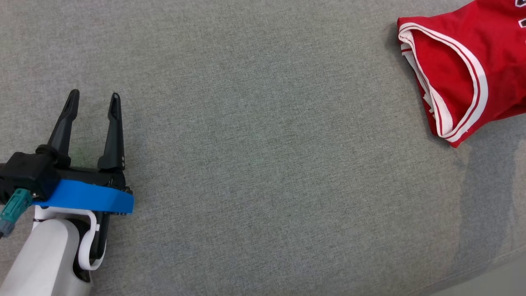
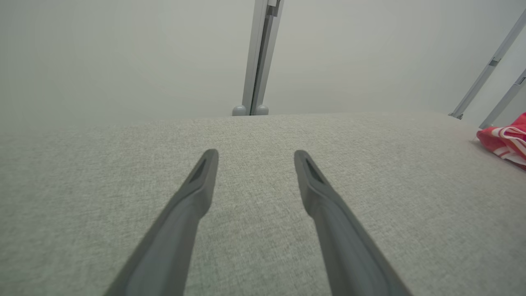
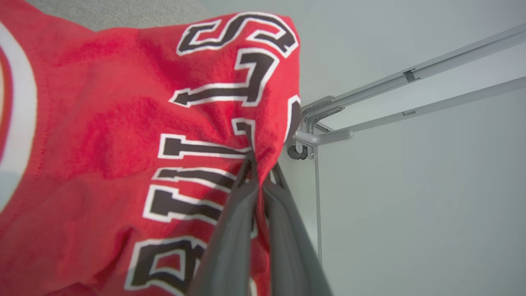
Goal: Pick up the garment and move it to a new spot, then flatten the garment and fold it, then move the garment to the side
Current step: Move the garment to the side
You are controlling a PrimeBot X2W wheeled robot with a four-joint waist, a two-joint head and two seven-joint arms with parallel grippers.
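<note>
The right gripper [image 3: 261,164], seen in its own wrist view, has its two long dark fingers pressed together on a fold of the red sleeveless jersey with white trim and black, white-outlined lettering [image 3: 102,123]. The cloth bunches into creases at the fingertips and spreads away from them toward 9 and 10 o'clock, covering most of that half of the view. Beyond the jersey, at 11 o'clock, a strip of the grey woven fabric surface [image 3: 123,12] shows, and from 1 to 3 o'clock run pale grey metal rails [image 3: 411,74] against a plain pale wall. The left gripper [image 1: 95,94] sits at about 8 o'clock in the head view, its fingers spread wide apart, holding nothing and pointing toward 12 o'clock above the bare surface. Behind the fingers come a black body, a blue band [image 1: 86,199], a teal connector [image 1: 14,207] and the white forearm [image 1: 41,259]. In the same view the jersey [image 1: 493,49] lies at 2 o'clock, well apart from the left gripper, its white-and-dark-red-edged opening facing 9 o'clock and its far side cut off by the frame edge. The left wrist view shows that gripper [image 2: 255,154] open over the grey surface [image 2: 263,135], with a corner of the jersey [image 2: 503,139] at 3 o'clock, an upright grey metal post [image 2: 261,53] at 12 o'clock and slanted rails [image 2: 489,68] at 2 o'clock.
</note>
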